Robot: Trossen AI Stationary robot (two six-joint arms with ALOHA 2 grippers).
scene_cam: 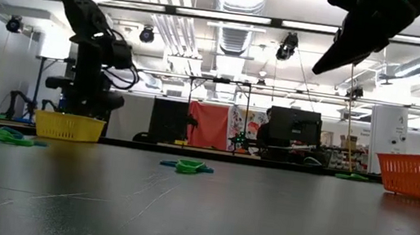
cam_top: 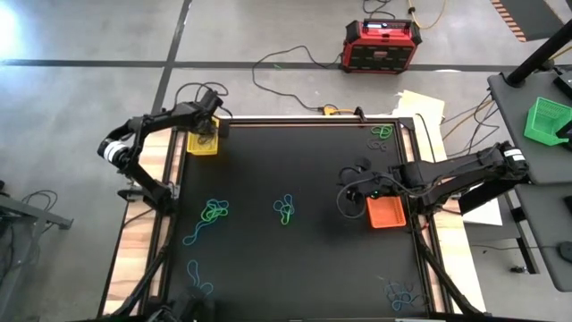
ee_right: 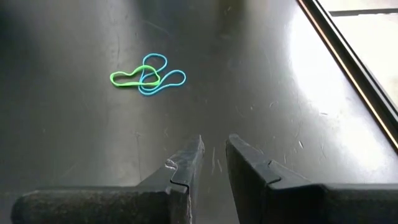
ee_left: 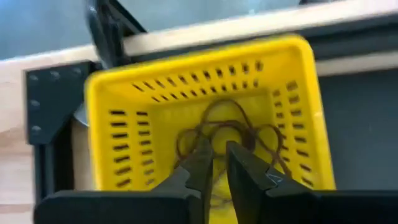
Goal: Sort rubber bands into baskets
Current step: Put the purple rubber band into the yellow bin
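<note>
The yellow basket (cam_top: 204, 143) stands at the table's far left corner, with brown rubber bands (ee_left: 230, 127) tangled on its floor. My left gripper (ee_left: 216, 152) points steeply down into it, its fingers a narrow gap apart just above the bands. The orange basket (cam_top: 386, 212) stands on the table at mid right. My right gripper (ee_right: 214, 146) hovers left of it, above the table, narrowly open on nothing. A green and blue clump of rubber bands (ee_right: 148, 76) lies on the table ahead of it. The green basket (cam_top: 547, 121) sits on a side table at the right.
More rubber bands lie loose on the black table: a green clump (cam_top: 214, 212) at centre left, blue ones (cam_top: 198, 277) near the front left, green ones (cam_top: 382, 131) at the far right, and some (cam_top: 400, 295) at the near right. A red and black box (cam_top: 382, 45) stands on the floor beyond.
</note>
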